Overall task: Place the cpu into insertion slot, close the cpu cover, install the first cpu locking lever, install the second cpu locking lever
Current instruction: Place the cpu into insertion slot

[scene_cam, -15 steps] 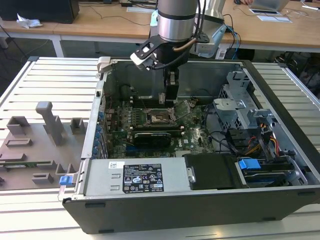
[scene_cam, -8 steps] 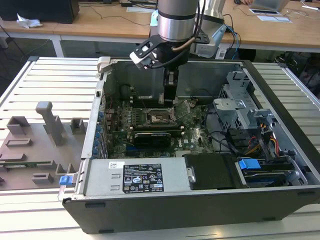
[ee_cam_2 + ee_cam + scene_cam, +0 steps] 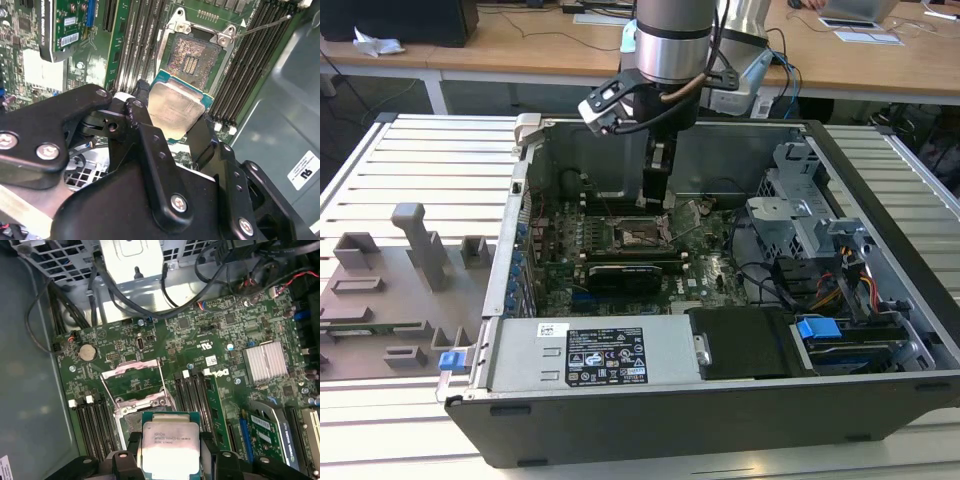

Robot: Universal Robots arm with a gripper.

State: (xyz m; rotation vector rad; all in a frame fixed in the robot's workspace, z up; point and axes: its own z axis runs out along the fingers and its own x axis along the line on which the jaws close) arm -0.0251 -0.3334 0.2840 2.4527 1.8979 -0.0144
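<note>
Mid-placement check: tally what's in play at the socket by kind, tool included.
cpu, gripped by the tool: 1
slot, bare: 1
cover, open: 1
tool: 1
Total: 4

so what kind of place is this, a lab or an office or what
Probably a robotics lab or test workshop: a robot arm with its gripper holding the cpu over an open computer case, the case sitting on a slatted metal bench, and wooden desks behind.
</note>
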